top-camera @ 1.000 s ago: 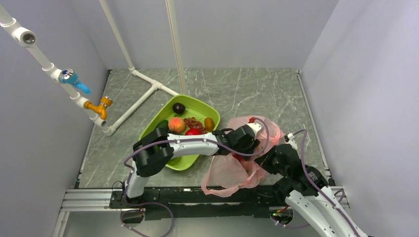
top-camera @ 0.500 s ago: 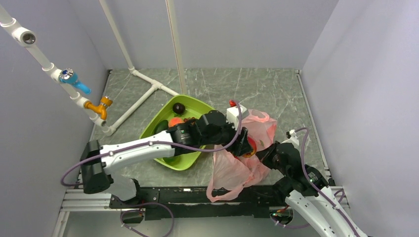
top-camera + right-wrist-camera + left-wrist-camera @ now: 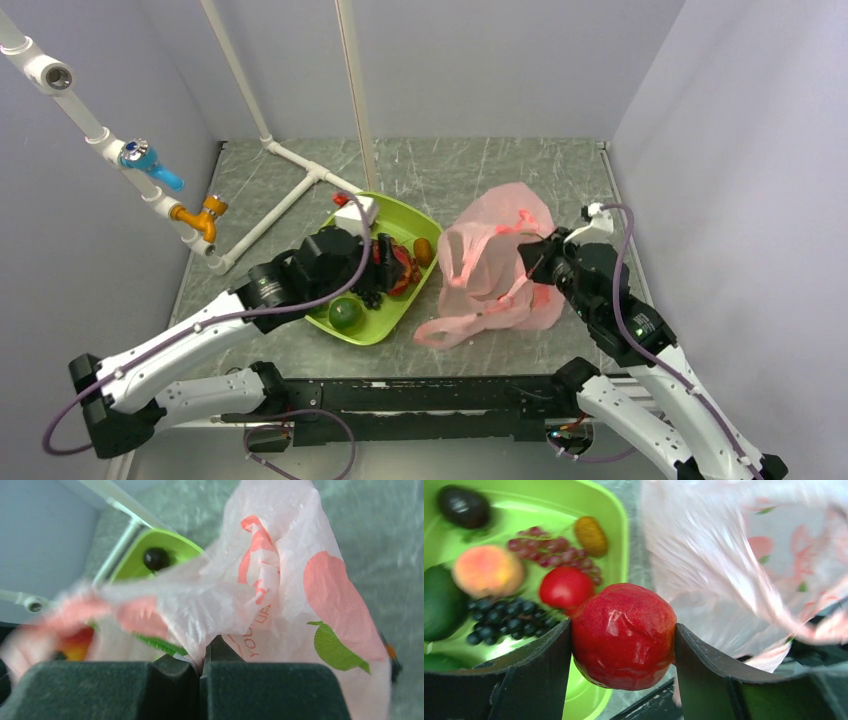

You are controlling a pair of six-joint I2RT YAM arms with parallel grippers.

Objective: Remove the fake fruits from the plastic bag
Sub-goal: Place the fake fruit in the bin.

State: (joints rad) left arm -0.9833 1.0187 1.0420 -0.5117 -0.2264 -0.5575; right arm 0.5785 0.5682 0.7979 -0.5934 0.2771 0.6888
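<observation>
Left claw [image 3: 623, 630] holds red apple [image 3: 624, 645]; right claw [image 3: 201, 661] pinches bag [image 3: 285, 575]

The left gripper [image 3: 388, 268] hangs over the lime-green tray [image 3: 410, 213] mid-table, a red fruit [image 3: 401, 275] at its tips. A green round fruit [image 3: 346, 314] lies in the tray's near corner. Just right of the tray, the pink plastic bag [image 3: 490, 250] slumps, the right gripper [image 3: 532, 262] pinching its right side.
</observation>
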